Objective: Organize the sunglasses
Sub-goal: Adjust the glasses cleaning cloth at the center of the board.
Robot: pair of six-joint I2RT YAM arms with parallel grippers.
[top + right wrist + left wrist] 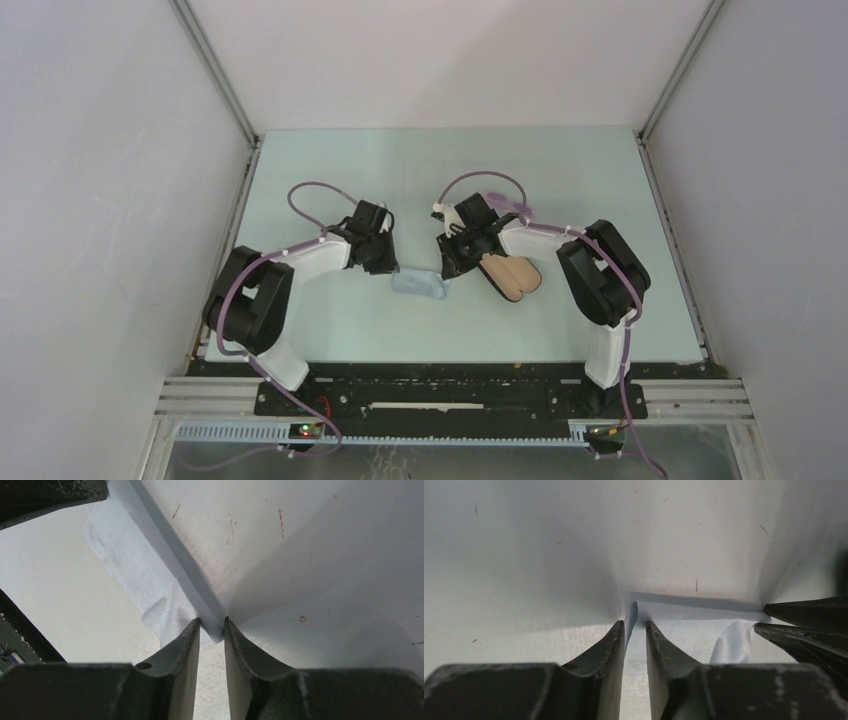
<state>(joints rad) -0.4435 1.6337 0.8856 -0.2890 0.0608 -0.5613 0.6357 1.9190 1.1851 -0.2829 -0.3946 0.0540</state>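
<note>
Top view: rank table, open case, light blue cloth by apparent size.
1. table
2. open case, tan lining showing
3. light blue cloth
Case versus cloth is close, and both are partly hidden, so that order is unsure.

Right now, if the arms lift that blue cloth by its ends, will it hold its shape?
Probably not: the blue cloth looks thin and wrinkles near the right gripper, so it should sag. It seems light; pushing would likely bunch it, not slide it.
</note>
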